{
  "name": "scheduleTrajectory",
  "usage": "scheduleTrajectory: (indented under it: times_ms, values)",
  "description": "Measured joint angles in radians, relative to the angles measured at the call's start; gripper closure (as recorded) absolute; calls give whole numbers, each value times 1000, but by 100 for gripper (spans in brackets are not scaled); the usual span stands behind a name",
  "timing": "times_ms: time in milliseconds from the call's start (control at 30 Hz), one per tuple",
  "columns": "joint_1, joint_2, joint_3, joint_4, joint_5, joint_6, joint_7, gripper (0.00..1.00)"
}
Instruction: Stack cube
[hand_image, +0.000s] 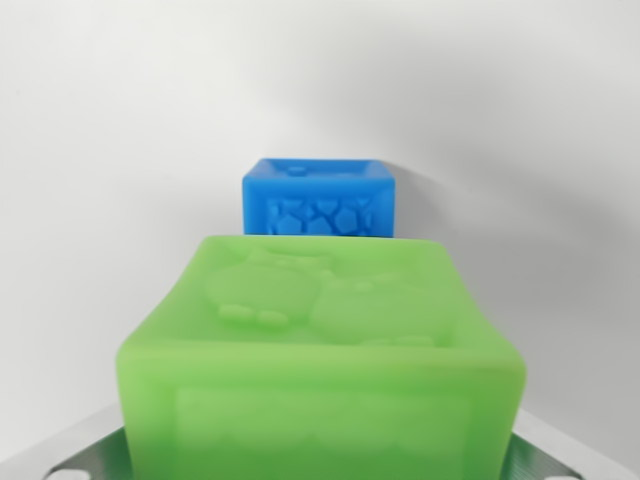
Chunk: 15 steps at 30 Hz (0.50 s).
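Filling the near half of the wrist view, a green cube (320, 350) is seen close to the camera, its upper face moulded with raised rounded figures that cannot be made out clearly. Behind it, farther off and apart from it, a blue cube (320, 198) is set on a plain white surface (100, 200), its front face embossed with a pebble-like pattern. Soft grey shadow is cast to the right of the blue cube. Pale metal parts (85, 455) of the robot are glimpsed at both lower corners. No writing or brand can be read. The claw is closed on the green cube.
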Motion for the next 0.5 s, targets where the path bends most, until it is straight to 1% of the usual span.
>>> scheduleTrajectory:
  times_ms: [100, 200, 500]
  values:
    - [2, 16, 0, 3, -2, 10, 2, 100]
    - [2, 51, -1, 3, -4, 38, 4, 100]
    - [2, 112, -3, 7, -11, 97, 9, 100]
